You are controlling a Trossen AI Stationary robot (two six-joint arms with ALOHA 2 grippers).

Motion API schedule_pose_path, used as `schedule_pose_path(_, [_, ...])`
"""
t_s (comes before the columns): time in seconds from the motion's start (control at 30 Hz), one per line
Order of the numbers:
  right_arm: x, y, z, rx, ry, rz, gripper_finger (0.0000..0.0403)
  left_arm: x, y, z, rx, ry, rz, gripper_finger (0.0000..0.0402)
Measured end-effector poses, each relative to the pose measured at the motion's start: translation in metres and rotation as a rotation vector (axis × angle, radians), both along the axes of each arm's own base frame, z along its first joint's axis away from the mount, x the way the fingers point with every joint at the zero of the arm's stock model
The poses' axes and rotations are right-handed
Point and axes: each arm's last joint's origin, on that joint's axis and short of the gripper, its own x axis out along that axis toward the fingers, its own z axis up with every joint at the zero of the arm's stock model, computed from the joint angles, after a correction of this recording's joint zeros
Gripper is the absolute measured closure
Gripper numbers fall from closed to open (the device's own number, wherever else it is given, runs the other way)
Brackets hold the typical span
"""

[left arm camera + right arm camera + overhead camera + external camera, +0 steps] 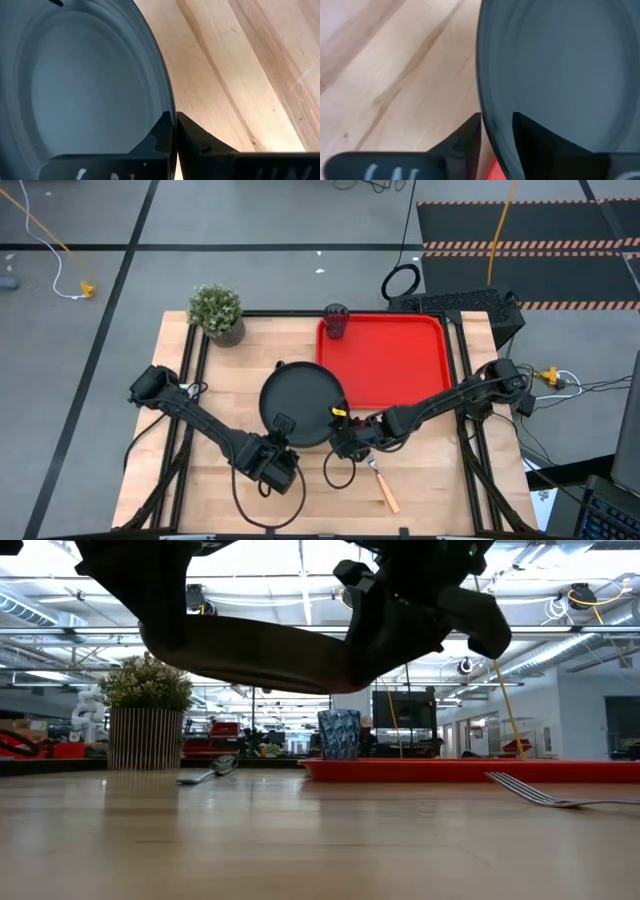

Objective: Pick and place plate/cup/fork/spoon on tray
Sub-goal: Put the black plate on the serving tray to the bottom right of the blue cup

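Observation:
The black plate (298,400) is up in the air between both grippers; the low view shows its underside (260,652) well above the wood. My left gripper (283,424) is shut on its near rim. My right gripper (337,418) is closing on its near right rim. The red tray (395,370) lies at the far right, with the dark cup (335,320) standing in its far left corner. The orange-handled fork (382,485) lies flat near the front edge. The spoon (208,774) lies on the table beyond the plate. My left gripper pinches the plate's near rim (172,107) between its two fingers, one finger (162,131) over the plate's inner face and one (195,136) outside the rim. It comes from the table's near side. The plate is lifted clear of the table. My right gripper has the plate's rim (487,117) between its two fingers, one finger (535,135) over the inner face and one (467,136) outside. It comes from the near right side. The plate is lifted clear of the table.
A potted green plant (217,313) stands at the table's far left corner. Bare wood (440,480) lies at the near right, around the fork. The tray's left edge (322,375) is close beside the plate.

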Motion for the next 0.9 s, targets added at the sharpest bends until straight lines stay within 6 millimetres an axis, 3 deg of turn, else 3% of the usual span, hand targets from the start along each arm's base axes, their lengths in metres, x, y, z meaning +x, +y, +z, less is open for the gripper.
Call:
schedule_pose_path(0.33, [-0.001, 0.000, 0.000, 0.000, 0.017, 0.032, 0.0387, 0.000, 0.001, 0.001, 0.043, -0.043, 0.037, 0.0386])
schedule_pose_path(0.73, [-0.004, -0.001, 0.000, 0.015, 0.032, -0.010, 0.0402, 0.003, 0.005, 0.004, 0.145, -0.241, 0.195, 0.0204])
schedule_pose_path(0.9, [-0.013, -0.004, 0.008, 0.041, 0.052, -0.059, 0.0402, 0.003, 0.005, 0.004, 0.114, -0.281, 0.275, 0.0155])
